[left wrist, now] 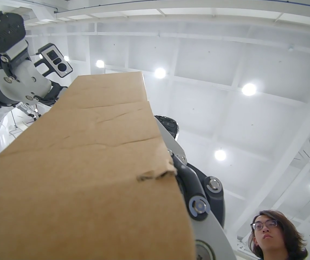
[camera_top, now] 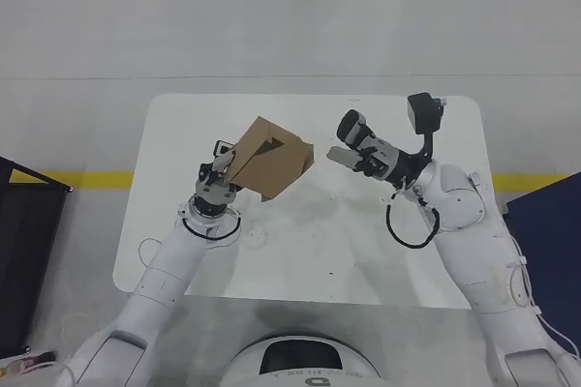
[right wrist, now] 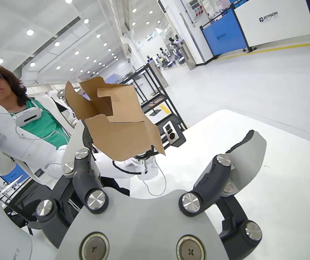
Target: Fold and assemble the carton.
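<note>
The carton [camera_top: 271, 155] looks like light, thin cardboard: probably stiff across the panels, floppy at the creases, and already a bit torn at one edge. Best bet is pinching a flat panel near a fold. The left jaws are clamped on its left edge, holding it tilted above the worktop [camera_top: 320, 252]. The right jaws are spread wide just beside its other side, not touching.

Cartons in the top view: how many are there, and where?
1. The brown carton is held above the white table by the left gripper, shut on its edge. The open right gripper is beside it, apart.
</note>
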`<state>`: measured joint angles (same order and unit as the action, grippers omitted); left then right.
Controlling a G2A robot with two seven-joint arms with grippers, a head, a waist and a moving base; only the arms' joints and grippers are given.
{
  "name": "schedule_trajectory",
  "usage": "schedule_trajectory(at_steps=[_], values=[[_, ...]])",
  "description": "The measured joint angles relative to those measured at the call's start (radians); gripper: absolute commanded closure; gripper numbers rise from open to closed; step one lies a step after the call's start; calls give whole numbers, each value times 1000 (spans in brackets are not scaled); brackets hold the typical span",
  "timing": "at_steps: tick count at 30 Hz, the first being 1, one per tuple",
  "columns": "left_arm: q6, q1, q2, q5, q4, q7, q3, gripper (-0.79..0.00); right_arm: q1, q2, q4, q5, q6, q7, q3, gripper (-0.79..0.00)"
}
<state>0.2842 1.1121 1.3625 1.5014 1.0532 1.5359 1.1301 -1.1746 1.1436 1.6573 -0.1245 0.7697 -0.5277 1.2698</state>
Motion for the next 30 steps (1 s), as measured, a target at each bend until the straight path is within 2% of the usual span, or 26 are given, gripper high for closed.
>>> schedule_trajectory(at_steps=[20,26,30], values=[[0,9,21,-108,-4,0,40,0,116,14,-41,3,-54,-69,-130,-785],[0,-7,19,-139,-37,0,75,0,111,11,-39,-4,-52,-25,-100,-785],[0,-20,14,-249,-52,0,135,0,86,5,-22,-15,-58,-11,-66,-785]])
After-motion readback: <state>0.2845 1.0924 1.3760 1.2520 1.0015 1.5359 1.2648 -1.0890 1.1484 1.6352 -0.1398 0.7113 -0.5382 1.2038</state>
